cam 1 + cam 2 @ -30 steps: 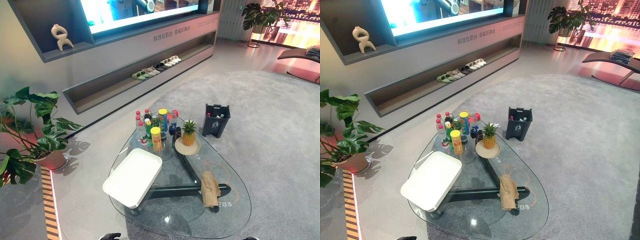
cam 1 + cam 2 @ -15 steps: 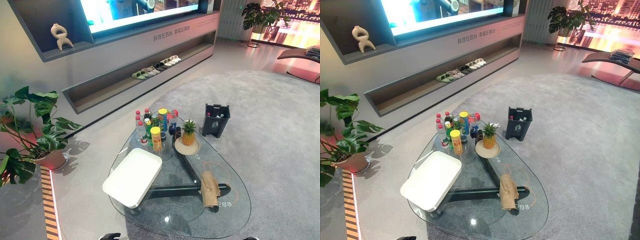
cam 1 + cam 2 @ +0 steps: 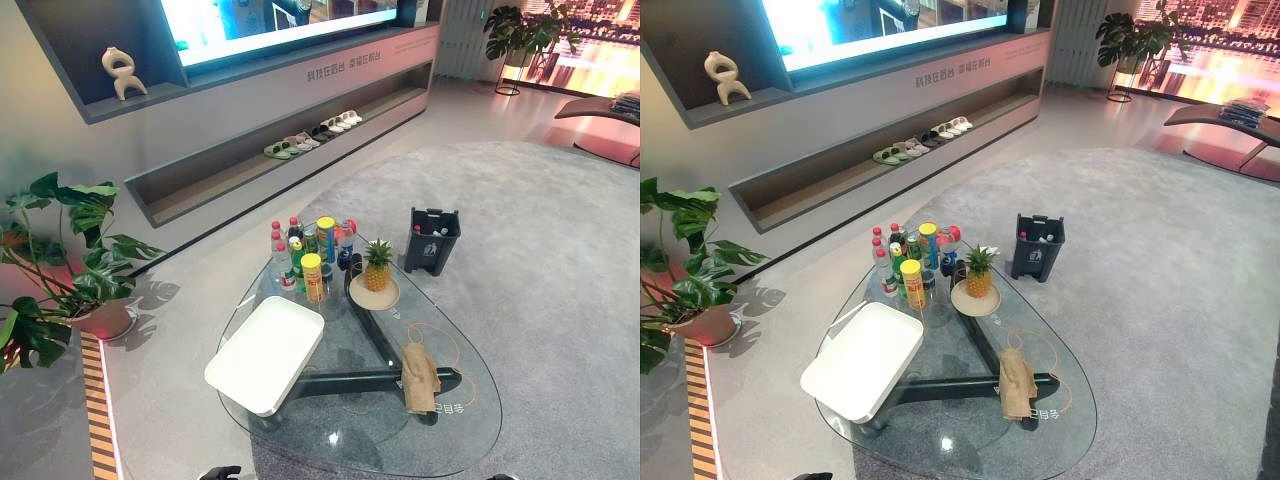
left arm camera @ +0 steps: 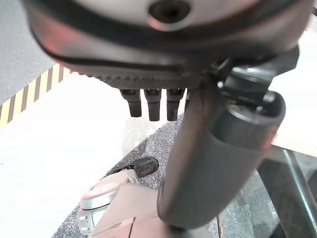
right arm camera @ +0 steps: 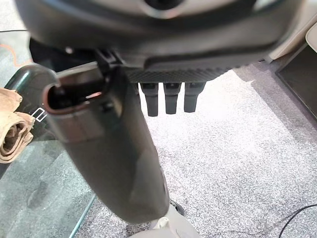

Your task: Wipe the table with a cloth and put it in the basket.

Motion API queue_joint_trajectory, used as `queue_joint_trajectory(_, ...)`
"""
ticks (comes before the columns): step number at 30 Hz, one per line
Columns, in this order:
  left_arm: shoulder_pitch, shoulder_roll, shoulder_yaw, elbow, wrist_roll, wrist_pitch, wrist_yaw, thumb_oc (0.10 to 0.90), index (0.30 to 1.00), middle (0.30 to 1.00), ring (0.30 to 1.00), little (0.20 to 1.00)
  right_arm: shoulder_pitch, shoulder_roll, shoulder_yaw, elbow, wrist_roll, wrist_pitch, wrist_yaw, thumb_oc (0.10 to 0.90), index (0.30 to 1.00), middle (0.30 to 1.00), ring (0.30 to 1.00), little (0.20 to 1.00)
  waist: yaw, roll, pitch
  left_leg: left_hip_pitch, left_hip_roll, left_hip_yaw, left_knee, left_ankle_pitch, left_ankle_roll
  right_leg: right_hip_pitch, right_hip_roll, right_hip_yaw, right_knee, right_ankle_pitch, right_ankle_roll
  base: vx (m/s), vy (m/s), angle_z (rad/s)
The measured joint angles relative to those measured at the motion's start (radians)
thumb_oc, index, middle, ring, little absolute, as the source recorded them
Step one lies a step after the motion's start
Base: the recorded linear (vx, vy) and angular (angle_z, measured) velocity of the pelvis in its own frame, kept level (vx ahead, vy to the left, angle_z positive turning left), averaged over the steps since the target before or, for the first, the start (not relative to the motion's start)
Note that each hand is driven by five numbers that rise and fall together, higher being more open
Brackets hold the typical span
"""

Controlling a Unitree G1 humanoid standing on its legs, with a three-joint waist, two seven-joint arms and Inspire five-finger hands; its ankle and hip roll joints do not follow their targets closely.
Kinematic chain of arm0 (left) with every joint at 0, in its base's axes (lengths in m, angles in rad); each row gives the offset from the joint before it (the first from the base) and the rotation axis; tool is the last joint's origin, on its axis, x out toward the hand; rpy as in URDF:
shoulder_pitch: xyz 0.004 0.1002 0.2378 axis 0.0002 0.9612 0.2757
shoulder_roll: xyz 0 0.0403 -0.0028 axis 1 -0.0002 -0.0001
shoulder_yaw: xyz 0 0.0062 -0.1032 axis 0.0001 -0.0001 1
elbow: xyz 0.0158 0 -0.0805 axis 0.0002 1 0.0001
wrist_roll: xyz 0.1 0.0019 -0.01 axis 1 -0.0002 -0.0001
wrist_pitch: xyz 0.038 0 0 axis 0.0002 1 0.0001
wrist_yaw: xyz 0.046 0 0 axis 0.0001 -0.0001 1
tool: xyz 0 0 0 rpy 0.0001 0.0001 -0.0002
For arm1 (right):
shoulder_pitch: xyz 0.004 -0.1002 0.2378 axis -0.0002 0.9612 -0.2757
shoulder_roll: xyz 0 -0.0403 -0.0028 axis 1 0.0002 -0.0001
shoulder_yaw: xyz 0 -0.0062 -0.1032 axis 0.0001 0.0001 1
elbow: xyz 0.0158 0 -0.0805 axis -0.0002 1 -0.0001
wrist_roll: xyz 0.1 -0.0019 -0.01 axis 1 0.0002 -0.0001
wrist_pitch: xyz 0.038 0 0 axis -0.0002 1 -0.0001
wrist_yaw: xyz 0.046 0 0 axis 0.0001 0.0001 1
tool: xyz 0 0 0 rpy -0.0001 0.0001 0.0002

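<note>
Both hands hang low beside the glass bench [image 3: 300,430], away from its top. The left hand [image 4: 198,148] has its fingers [image 4: 153,104] straight and relaxed and its thumb extended, holding nothing, above the pale floor and the carpet's edge. The right hand [image 5: 119,148] hangs the same way over the grey carpet [image 5: 237,148], fingers [image 5: 171,99] straight and empty, just off the bench's near right edge.

The tan cloth [image 3: 420,377] lies bunched in a narrow strip on the bench's right side, its long axis running from the near edge towards the far end. It rests over the dark frame under the glass, well apart from both hands. A white tray-like basket [image 3: 265,353] sits on the left side of the bench, tilted slightly. At the far end stands a cluster of bottles and cans [image 3: 310,250], and beside it a pineapple [image 3: 377,266] on a plate [image 3: 374,297]. A dark bin [image 3: 432,240] stands on the carpet beyond the bench.
</note>
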Motion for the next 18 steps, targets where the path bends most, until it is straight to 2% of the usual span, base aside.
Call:
queue_joint_trajectory(7,0.008,0.000,0.000,0.000,-0.001,-0.006,0.002,0.800,0.900,0.900,0.900,0.900,0.019,0.000,-0.001,0.011,-0.007,-0.025,-0.005,0.800,0.900,0.900,0.900,0.900,0.000,0.003,0.003,-0.002,0.000,0.000,0.000,0.000,0.000,-0.002,0.000,0.000,0.000,-0.002,0.000,0.02,-0.003,0.00)
queue_joint_trajectory(10,0.014,-0.001,0.000,0.000,-0.012,-0.008,0.002,0.800,0.900,0.900,0.900,0.900,0.027,0.000,-0.001,0.027,-0.010,-0.031,-0.009,0.800,0.900,0.900,0.900,0.900,-0.001,0.010,0.021,-0.013,0.002,0.000,-0.001,-0.003,0.003,-0.007,0.001,0.000,0.000,-0.007,0.002,-0.01,-0.003,0.00)
queue_joint_trajectory(14,0.003,-0.005,-0.008,-0.008,-0.090,-0.009,0.003,0.800,0.900,0.900,0.900,0.900,0.009,-0.005,0.002,0.033,-0.013,-0.029,-0.017,0.800,0.900,0.900,0.900,0.900,-0.004,0.028,0.034,-0.080,0.003,0.001,0.003,0.015,-0.003,-0.087,0.003,0.010,0.002,0.019,-0.003,-0.20,0.021,-0.07)
queue_joint_trajectory(15,-0.018,-0.008,-0.008,-0.014,-0.134,-0.013,0.003,0.800,0.900,0.900,0.900,0.900,-0.015,-0.015,0.002,0.035,-0.015,-0.029,-0.018,0.800,0.900,0.900,0.900,0.900,-0.006,0.041,0.055,-0.114,0.001,0.002,0.003,0.028,-0.001,-0.116,0.002,0.013,0.004,0.033,-0.002,-0.23,0.047,-0.06)
queue_joint_trajectory(16,-0.052,-0.009,-0.003,-0.024,-0.189,-0.020,0.002,0.800,0.900,0.900,0.900,0.900,-0.051,-0.024,0.002,0.034,-0.020,-0.029,-0.019,0.800,0.900,0.900,0.900,0.900,-0.011,0.052,0.104,-0.142,-0.001,0.001,0.004,0.047,0.000,-0.143,0.000,0.014,0.006,0.052,-0.001,-0.20,0.044,-0.02)
queue_joint_trajectory(18,-0.090,-0.008,0.017,-0.041,-0.288,-0.029,0.001,0.800,0.900,0.900,0.900,0.900,-0.087,-0.034,0.001,0.034,-0.023,-0.029,-0.019,0.800,0.900,0.900,0.900,0.900,-0.011,0.059,0.155,-0.171,-0.004,0.001,0.004,0.060,0.002,-0.174,-0.002,0.017,0.006,0.062,0.000,-0.19,0.031,-0.01)
